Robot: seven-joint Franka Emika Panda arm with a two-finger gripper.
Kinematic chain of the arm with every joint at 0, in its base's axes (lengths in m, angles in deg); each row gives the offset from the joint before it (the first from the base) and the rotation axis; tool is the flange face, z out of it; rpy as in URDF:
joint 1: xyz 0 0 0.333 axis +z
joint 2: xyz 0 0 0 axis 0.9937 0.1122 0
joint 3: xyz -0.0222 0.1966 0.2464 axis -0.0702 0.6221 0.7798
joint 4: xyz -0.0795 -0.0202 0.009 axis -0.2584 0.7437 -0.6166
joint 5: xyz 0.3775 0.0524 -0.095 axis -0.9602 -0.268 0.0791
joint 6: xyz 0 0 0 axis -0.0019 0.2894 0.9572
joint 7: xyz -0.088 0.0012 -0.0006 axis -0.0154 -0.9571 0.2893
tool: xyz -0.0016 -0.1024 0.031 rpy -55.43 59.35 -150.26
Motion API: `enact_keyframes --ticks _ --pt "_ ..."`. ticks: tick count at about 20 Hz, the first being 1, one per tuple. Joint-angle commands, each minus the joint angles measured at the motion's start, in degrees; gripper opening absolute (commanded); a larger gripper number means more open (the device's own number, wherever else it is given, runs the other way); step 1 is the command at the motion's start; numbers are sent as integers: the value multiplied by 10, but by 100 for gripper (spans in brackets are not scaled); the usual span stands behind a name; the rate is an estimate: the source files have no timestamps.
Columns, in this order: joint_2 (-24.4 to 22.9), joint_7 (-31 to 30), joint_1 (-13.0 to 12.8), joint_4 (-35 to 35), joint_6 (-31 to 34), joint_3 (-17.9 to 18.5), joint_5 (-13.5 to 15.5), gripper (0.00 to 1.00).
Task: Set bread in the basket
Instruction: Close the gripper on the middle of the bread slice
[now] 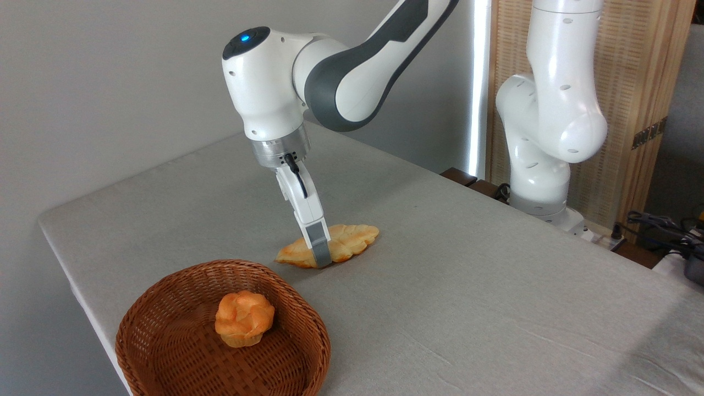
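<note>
The bread (355,237), a long flat braided loaf, pale golden with orange-brown edges, lies on the grey table just behind the basket. My gripper (323,257) reaches down onto its left half. The near finger (318,245) stands in front of the loaf with its tip at table level. The far finger is hidden behind, so the width of the gap does not show. The basket (165,289), round and reddish-brown wicker, sits at the table's front left corner.
A small round knotted orange bun (243,319) lies inside the basket. The arm's white base (542,181) stands at the back right, with cables (660,225) beside it. The table's left edge (71,275) runs close to the basket.
</note>
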Motion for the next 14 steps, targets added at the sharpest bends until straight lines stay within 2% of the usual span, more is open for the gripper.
enact_keyframes --ticks 1,7,14 --pt "1 13 -5 -2 -7 5 -4 51" --pt "-1 12 -5 0 -6 4 -4 52" --pt "-41 10 -5 24 38 3 -3 52"
